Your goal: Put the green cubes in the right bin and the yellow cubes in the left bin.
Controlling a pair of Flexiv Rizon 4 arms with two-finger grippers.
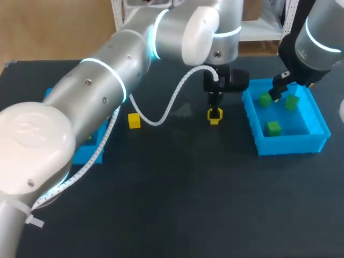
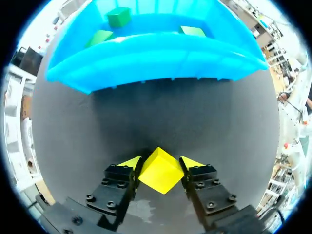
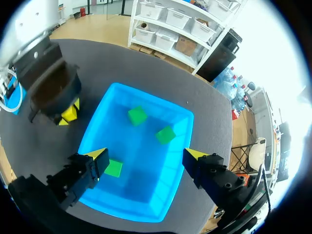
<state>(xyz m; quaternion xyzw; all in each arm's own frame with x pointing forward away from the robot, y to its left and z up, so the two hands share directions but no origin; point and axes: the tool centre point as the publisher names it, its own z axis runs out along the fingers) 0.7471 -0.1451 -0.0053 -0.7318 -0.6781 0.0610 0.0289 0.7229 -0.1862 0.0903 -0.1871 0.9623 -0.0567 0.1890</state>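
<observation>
Overhead: clamping a small yellow plastic cube (image 1: pixel 214 119) mid-table with the left gripper (image 1: pixel 214 114), just left of the right blue plastic bin (image 1: pixel 290 144); holding the right gripper (image 1: pixel 277 92) over that bin's far part. Second yellow cube (image 1: pixel 134 120) further left, near the left blue bin (image 1: pixel 83 153). Left wrist: pinched between both fingers (image 2: pixel 122 178), cube turned cornerwise. Right wrist: released, spread wide above three green cubes (image 3: pixel 137 115) in the bin.

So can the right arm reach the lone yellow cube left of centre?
Probably not cleanly. The right gripper hangs open over the right bin, and the left gripper, shut on the other yellow cube, sits with its cable between it and the lone cube.
</observation>
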